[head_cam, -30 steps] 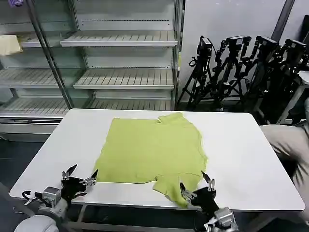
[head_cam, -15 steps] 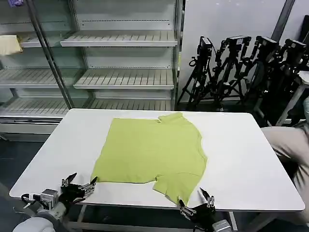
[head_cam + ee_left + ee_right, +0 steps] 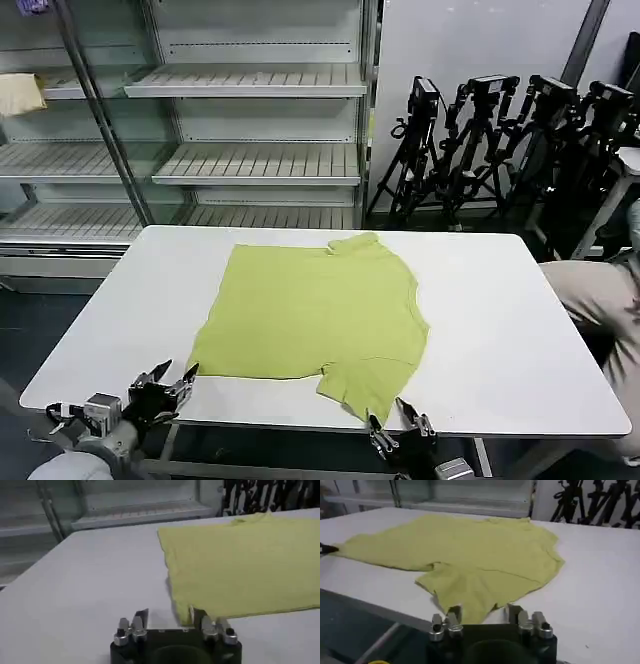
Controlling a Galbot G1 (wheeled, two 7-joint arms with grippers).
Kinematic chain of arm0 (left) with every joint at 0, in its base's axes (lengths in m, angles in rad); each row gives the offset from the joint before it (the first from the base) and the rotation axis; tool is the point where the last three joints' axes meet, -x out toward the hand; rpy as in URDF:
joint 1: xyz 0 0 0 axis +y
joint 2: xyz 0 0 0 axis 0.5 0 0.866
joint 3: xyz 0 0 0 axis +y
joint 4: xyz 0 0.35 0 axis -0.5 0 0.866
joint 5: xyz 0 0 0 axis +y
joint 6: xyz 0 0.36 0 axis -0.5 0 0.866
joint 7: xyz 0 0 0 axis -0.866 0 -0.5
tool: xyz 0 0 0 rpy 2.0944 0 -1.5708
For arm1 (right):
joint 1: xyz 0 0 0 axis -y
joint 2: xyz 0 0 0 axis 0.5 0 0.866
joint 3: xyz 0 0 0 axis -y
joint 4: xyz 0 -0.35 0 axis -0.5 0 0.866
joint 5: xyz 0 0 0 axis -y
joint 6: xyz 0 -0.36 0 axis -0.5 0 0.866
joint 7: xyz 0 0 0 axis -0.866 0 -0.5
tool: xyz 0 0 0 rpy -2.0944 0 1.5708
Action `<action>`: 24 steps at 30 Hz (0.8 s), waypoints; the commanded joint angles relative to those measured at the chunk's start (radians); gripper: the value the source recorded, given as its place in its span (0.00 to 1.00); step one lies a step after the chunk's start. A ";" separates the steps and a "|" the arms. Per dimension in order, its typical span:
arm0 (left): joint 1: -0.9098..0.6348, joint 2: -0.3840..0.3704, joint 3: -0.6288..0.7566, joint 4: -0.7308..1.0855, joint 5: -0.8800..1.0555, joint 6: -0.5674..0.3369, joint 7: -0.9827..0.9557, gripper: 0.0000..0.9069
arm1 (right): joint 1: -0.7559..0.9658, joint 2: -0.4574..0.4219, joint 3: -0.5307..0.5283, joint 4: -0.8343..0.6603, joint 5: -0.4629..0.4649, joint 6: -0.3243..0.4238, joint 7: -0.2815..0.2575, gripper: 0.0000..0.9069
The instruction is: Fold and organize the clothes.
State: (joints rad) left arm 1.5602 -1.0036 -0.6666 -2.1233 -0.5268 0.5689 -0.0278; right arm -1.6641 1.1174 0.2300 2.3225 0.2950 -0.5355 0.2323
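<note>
Grippers sit nearest, at the near edge of the white table (image 3: 520, 330): left gripper (image 3: 162, 382) with jaws apart just off the T-shirt's near-left corner, right gripper (image 3: 400, 428) with jaws apart and empty below the near sleeve. A second earlier both were higher over the table edge; they have since drawn back and down. Beyond them the lime T-shirt (image 3: 315, 315) lies spread flat mid-table, position unchanged. Judgement: no fold made yet; all folding and tidying remains.
</note>
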 commanded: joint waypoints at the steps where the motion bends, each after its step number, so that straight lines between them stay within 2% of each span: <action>1: 0.002 -0.005 0.004 -0.003 -0.006 0.007 0.012 0.01 | -0.003 0.002 -0.002 -0.014 0.028 0.025 0.001 0.00; 6: -0.001 0.004 0.022 -0.021 -0.004 -0.014 0.007 0.01 | 0.004 0.005 0.005 -0.021 0.027 0.092 -0.015 0.00; 9: -0.023 0.016 0.043 -0.043 0.001 -0.031 -0.001 0.01 | 0.028 0.003 0.013 -0.010 0.029 0.100 -0.020 0.00; 16: -0.170 0.045 0.054 -0.018 -0.088 -0.060 -0.036 0.01 | 0.187 -0.008 0.071 -0.011 0.093 0.055 -0.024 0.00; 24: -0.365 0.035 0.126 0.116 -0.161 -0.062 -0.056 0.01 | 0.452 0.005 0.044 -0.178 0.157 0.002 -0.023 0.00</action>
State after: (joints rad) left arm 1.4093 -0.9722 -0.5985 -2.1123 -0.6060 0.5232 -0.0657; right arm -1.4303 1.1206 0.2687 2.2469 0.4017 -0.5133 0.2131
